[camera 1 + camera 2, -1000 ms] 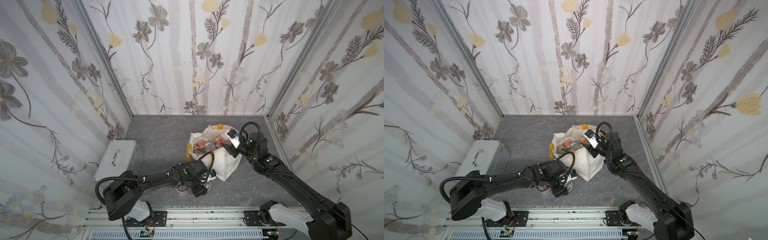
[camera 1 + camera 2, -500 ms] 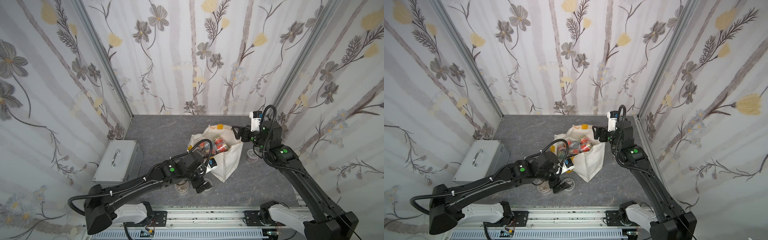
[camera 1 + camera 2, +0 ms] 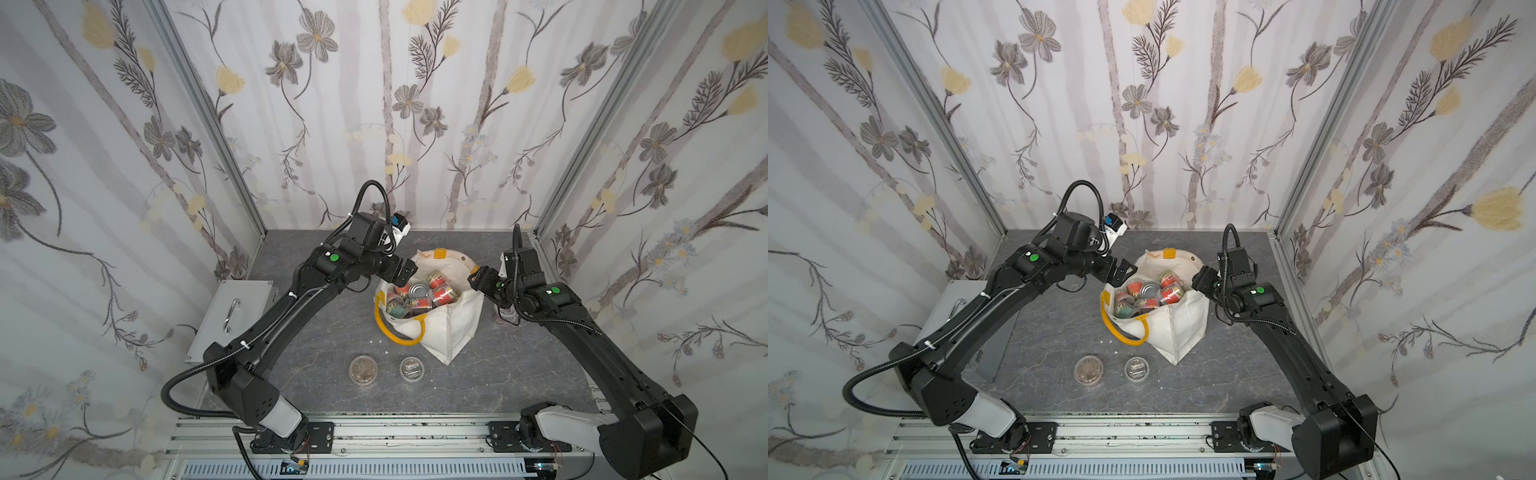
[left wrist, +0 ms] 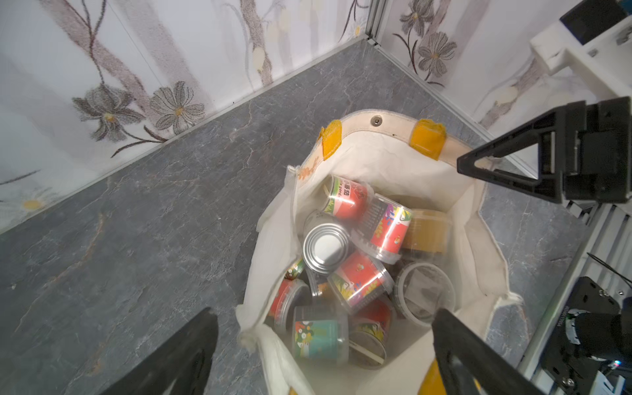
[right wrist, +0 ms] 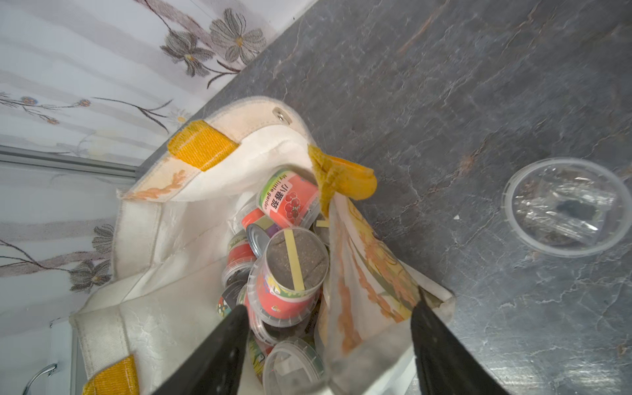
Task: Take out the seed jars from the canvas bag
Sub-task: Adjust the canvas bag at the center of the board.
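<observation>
While three unpacked jars, clear, squat and round, stand on the grey stone-look table, two of them well short of both grippers, the other seed jars lie jumbled in the limp cream canvas bag, just under the left gripper, which is spread wide and empty. A silver tin can sits among them. The right gripper, jaws apart, straddles the bag's opposite wall. A grey metal box sits well apart.

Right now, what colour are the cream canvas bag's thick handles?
Yellow; the handle shows best in a top view.

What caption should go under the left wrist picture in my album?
Open left end effector faces a canvas bag holding seed jars and one silver tin can.
</observation>
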